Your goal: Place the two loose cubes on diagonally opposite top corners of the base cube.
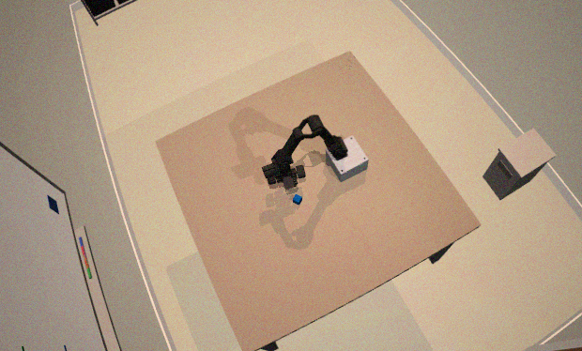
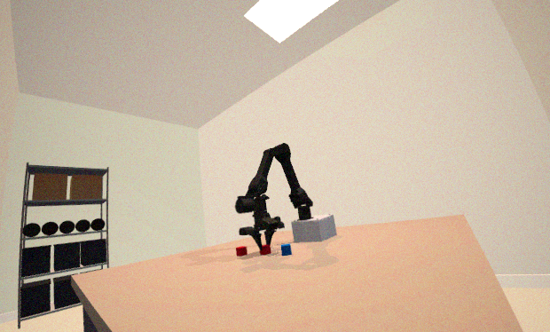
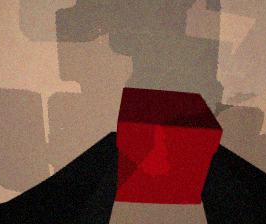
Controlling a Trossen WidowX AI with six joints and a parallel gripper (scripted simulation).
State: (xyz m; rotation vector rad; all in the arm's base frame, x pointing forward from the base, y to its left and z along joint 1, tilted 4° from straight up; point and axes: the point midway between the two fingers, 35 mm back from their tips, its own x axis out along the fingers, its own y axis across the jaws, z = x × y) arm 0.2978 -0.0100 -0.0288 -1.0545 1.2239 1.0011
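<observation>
The blue base cube [image 1: 298, 199] [image 2: 286, 249] sits on the table. One loose red cube [image 2: 265, 249] [image 3: 159, 185] is between my fingers, at or very near table height, left of the blue cube in the exterior view. My gripper [image 2: 264, 248] [image 3: 160, 145] points down and is shut on this cube, with a finger against each of two opposite sides. The other red cube [image 2: 241, 251] lies on the table farther left. In the top view the arm hides both red cubes. Nothing rests on top of the blue cube.
The arm stands on a large white-topped grey block [image 1: 355, 161] [image 2: 306, 231], behind and right of the cubes in the exterior view. The wooden table [image 1: 355, 235] [image 2: 357, 284] carries everything. A shelf rack [image 2: 66, 202] and a cabinet [image 1: 528, 147] stand away from the table.
</observation>
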